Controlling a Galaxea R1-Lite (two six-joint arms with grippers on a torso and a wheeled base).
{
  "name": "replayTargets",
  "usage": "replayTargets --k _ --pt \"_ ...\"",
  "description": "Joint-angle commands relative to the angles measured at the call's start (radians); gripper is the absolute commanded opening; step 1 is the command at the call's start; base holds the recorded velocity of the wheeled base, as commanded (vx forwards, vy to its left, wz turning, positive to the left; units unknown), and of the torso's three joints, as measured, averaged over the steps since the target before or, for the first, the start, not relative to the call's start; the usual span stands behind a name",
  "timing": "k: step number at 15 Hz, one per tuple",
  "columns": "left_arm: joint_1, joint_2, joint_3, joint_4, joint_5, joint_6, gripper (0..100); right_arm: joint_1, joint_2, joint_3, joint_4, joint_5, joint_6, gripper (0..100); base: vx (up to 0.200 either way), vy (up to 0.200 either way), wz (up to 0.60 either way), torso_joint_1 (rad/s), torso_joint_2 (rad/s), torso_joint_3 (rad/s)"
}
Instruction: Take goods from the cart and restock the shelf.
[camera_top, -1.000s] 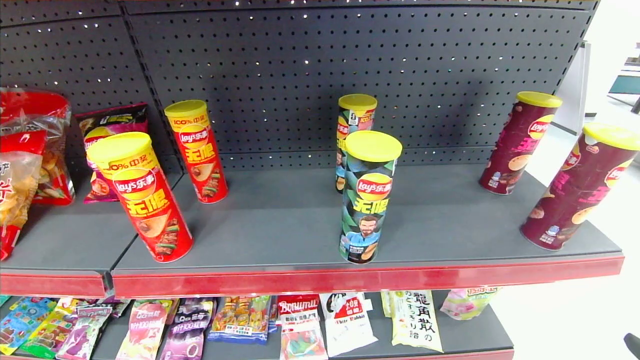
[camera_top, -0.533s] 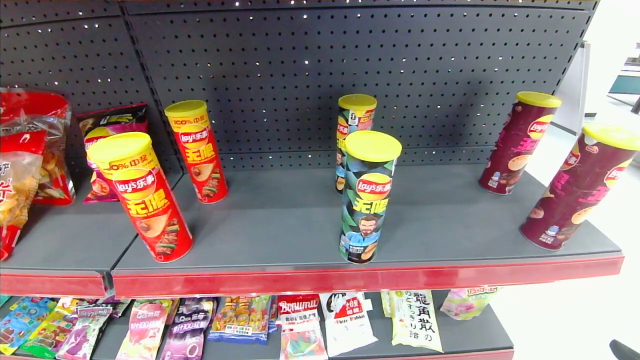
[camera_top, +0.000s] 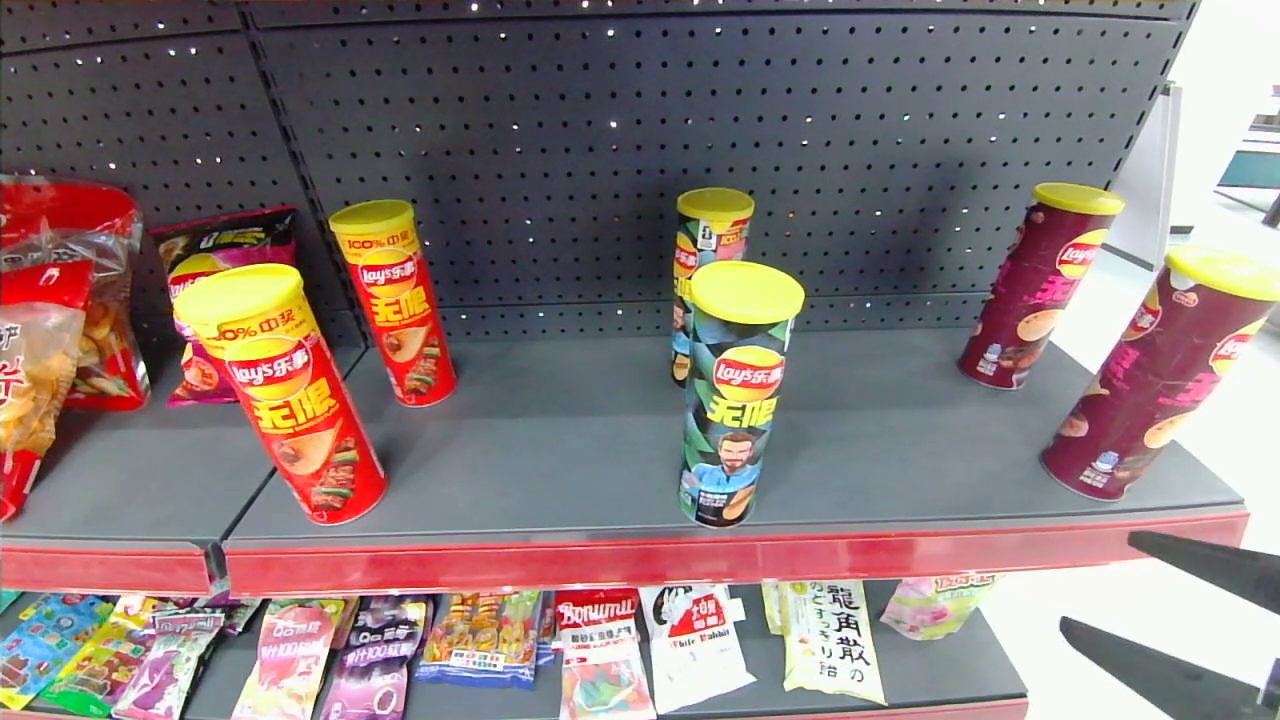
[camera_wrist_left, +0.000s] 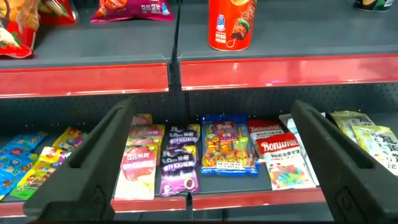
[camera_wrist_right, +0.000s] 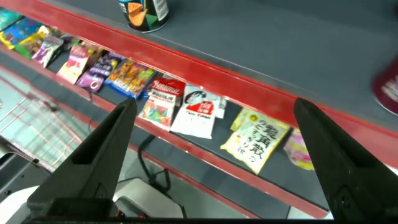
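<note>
The grey shelf board (camera_top: 560, 450) with a red front lip carries chip cans with yellow lids: two red cans (camera_top: 280, 390) (camera_top: 392, 300) at the left, two green-blue cans (camera_top: 738, 390) (camera_top: 712, 235) in the middle, and two purple cans (camera_top: 1035, 285) (camera_top: 1160, 375) at the right. My right gripper (camera_top: 1096, 580) is open and empty at the lower right, in front of and below the shelf's right end. In its own view, the right gripper (camera_wrist_right: 214, 106) looks down on the red lip and one green-blue can (camera_wrist_right: 144, 12). My left gripper (camera_wrist_left: 211, 106) is open and empty, facing the lower shelf below a red can (camera_wrist_left: 231, 25).
Snack bags (camera_top: 60, 300) fill the shelf's left section. Candy packets (camera_top: 600, 650) rest along the lower shelf (camera_wrist_left: 261, 199). Wide gaps separate the can pairs. A wire cart (camera_wrist_right: 25, 118) lies below the right gripper. Perforated panel (camera_top: 600, 130) backs the shelf.
My right gripper has come up into the head view at the lower right, its open fingers now beside the shelf's right end. The cans have not moved.
</note>
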Motion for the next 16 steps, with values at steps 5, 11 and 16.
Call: replayTargets --k 5,11,16 --pt "0.000 -0.002 0.000 0.000 0.000 0.000 100 0.108 0.482 -0.098 -0.256 -0.030 0.012 100 0.000 0.000 0.00 0.000 0.00 0.000" --pt "0.000 -0.004 0.000 0.000 0.000 0.002 100 0.119 0.661 -0.162 -0.345 -0.050 0.014 100 0.000 0.000 0.00 0.000 0.00 0.000" --pt "0.000 -0.002 0.000 0.000 0.000 0.002 100 0.108 0.748 -0.239 -0.345 -0.050 0.014 100 0.000 0.000 0.00 0.000 0.00 0.000"
